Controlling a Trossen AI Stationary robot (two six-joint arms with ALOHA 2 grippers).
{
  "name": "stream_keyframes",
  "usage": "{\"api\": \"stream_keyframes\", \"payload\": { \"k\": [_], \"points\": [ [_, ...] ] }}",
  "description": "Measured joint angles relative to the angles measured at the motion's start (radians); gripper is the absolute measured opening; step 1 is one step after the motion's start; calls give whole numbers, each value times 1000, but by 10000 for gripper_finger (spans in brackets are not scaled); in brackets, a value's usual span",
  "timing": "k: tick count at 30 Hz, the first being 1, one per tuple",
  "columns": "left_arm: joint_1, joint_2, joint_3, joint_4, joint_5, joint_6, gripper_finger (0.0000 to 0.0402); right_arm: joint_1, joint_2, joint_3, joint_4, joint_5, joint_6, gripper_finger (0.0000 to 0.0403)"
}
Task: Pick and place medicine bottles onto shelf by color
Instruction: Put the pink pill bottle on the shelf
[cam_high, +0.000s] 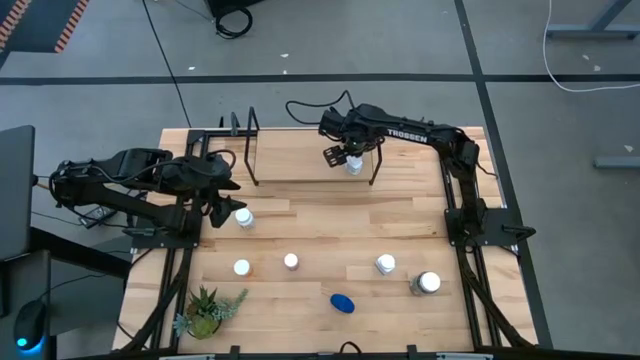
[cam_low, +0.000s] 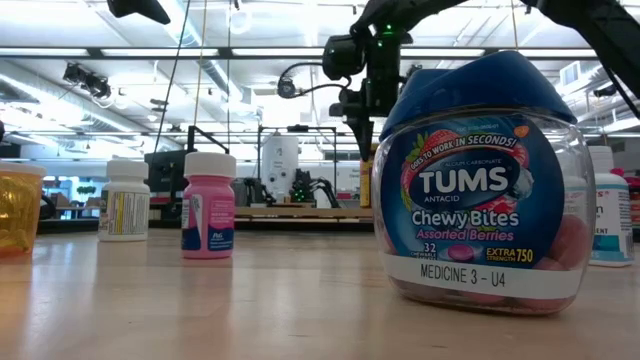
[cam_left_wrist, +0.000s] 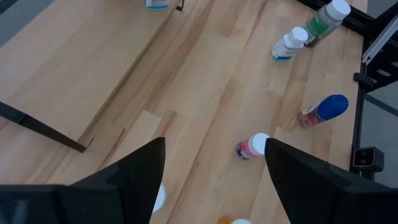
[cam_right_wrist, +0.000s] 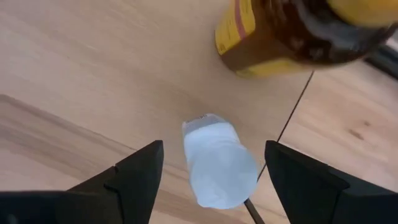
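Here the right gripper (cam_right_wrist: 214, 180), fingers spread and gripping nothing, hovers directly above the upright white-capped pill bottle (cam_right_wrist: 219, 163) standing on the light-wood plank shelf (cam_high: 300, 155) at the table's 12 o'clock edge.

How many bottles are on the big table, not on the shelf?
6: a white-capped bottle by the left hand; then, in a loose row, an amber bottle, pink bottle, blue bottle, white bottle and green bottle. The arms may hide others.
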Motion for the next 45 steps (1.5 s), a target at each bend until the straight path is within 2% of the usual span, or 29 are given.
{"api": "stream_keyframes", "payload": {
  "k": [6,11,20,27,30,35,45],
  "points": [
    [1,16,0,5,-10,-23,282,10,0,101,-14,-58,-55,288],
    [1,67,-1,11,-11,25,282,72,0,202,-22,-86,-125,288],
    [-14,140,-1,87,136,128,282,254,0,368,-138,-136,-283,287],
    [-109,218,0,232,146,319,282,422,0,403,-229,-134,-303,287],
    [-144,271,-1,228,145,338,282,495,0,397,-261,-128,-302,287],
    [-188,361,-1,280,171,356,282,580,0,395,-300,-21,-246,287],
    [-225,531,-1,284,210,424,282,680,-7,395,-299,2,125,287]
  ]
}}
